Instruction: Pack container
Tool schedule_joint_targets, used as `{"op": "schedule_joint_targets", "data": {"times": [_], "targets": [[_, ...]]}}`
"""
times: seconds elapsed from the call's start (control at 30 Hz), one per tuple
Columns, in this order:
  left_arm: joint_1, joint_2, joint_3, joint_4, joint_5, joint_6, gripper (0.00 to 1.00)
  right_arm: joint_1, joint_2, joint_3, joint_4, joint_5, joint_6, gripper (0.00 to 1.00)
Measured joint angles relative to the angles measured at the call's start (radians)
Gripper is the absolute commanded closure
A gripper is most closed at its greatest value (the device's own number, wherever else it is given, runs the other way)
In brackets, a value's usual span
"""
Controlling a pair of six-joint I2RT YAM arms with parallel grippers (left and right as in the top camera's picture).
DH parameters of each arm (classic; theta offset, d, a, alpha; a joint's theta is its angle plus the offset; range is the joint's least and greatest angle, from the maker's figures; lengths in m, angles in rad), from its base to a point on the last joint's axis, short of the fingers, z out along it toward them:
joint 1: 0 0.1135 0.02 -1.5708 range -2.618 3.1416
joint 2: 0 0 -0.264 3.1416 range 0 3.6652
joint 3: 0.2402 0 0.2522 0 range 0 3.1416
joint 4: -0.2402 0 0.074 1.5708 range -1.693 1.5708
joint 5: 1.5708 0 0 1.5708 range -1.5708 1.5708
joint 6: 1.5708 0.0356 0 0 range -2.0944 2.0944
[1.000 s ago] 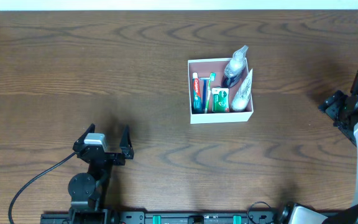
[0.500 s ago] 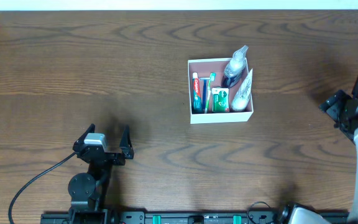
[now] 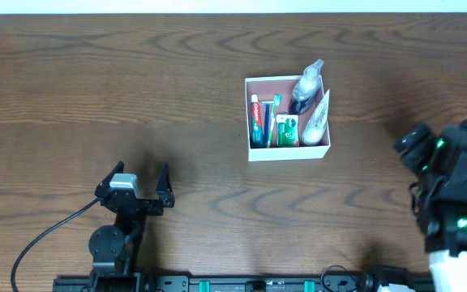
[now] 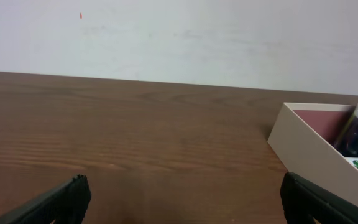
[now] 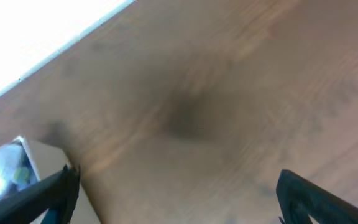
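The left gripper (image 3: 140, 173) sits low at front-left, fingers spread wide and empty. The right gripper (image 5: 178, 177), also spread, hovers at the right edge. Between them, farther back, the shallow white-walled, pink-lined square container (image 3: 289, 152) holds one red toothpaste tube (image 3: 256, 120), one small green packet (image 3: 287, 130) and two clear plastic-wrapped toiletries (image 3: 306, 84).

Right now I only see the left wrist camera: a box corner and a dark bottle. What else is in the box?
Observer: From overhead, a toothpaste tube lies along the left wall of the box.
Operator: Is anything green in there?
Observer: Yes, a green packet in the middle, next to a toothbrush.
Operator: Where's the other pincer?
Observer: The right pincer is open and holds nothing, off to the right of the box.
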Motion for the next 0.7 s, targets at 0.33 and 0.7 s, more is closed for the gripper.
{"op": "schedule_joint_targets", "data": {"times": [0.33,0.7], "targets": [[0.000,0.000,0.001,-0.002,0.000,0.000,0.02,0.037,-0.316,-0.445,0.346,-0.113,0.004,0.01],[0.000,0.000,0.001,-0.002,0.000,0.000,0.02,0.155,-0.644,-0.641,0.390,-0.143,-0.107,0.01]]}}
